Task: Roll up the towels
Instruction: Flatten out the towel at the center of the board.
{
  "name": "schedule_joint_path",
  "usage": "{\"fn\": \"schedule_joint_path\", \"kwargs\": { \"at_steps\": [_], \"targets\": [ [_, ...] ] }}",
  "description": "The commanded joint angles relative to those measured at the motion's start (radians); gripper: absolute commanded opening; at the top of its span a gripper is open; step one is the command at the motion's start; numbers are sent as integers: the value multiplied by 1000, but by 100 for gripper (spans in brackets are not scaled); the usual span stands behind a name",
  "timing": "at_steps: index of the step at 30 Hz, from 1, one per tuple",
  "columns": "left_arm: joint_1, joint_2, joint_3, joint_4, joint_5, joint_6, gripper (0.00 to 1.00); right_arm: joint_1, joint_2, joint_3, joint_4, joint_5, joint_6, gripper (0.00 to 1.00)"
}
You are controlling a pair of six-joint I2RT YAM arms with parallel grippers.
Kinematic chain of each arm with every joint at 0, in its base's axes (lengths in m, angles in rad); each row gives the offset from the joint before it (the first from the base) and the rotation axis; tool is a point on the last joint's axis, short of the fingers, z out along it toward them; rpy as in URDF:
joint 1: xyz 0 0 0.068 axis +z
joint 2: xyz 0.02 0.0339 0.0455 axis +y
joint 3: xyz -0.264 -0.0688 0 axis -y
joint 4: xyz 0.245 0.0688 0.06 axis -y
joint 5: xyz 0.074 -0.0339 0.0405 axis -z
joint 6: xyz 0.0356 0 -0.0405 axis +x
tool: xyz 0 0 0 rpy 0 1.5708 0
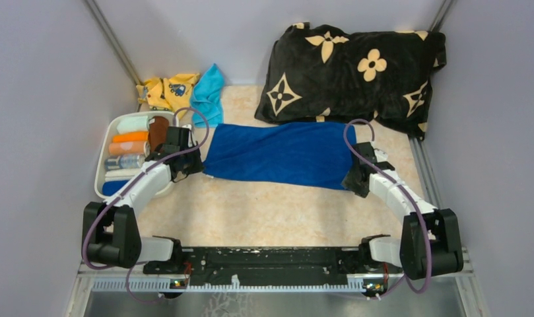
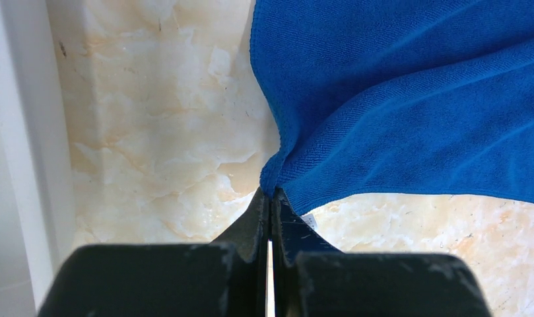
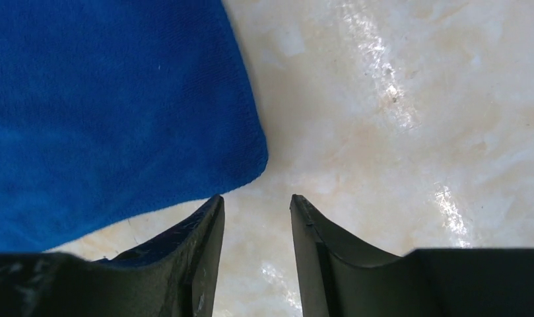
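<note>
I count three plain towels: one dark blue towel (image 1: 280, 153), one cyan towel (image 1: 208, 96), one brown towel (image 1: 159, 131). There is one yellow printed cloth (image 1: 164, 91), one black flowered pillow (image 1: 356, 69), and one white tray (image 1: 99, 173) holding several other rolls (image 1: 129, 138), too crowded to count. I have two of my own: my left end effector (image 2: 270, 198) and my right end effector (image 3: 257, 205).

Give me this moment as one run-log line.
left end effector: shut on blue towel corner | right end effector: open, beside opposite corner, holding nothing | towel: spread out, unrolled
</note>
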Motion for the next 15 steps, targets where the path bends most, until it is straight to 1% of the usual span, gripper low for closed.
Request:
{"fn": "schedule_joint_path", "kwargs": {
  "at_steps": [1, 5, 15],
  "targets": [
    [6, -5, 0, 27, 0, -3, 0, -12, 8, -14, 84, 58, 109, 41],
    [6, -2, 0, 31, 6, -5, 0, -14, 32, -18, 116, 73, 120, 38],
    [8, -2, 1, 27, 1, -5, 0, -27, 105, -18, 126, 85, 143, 35]
  ]
}}
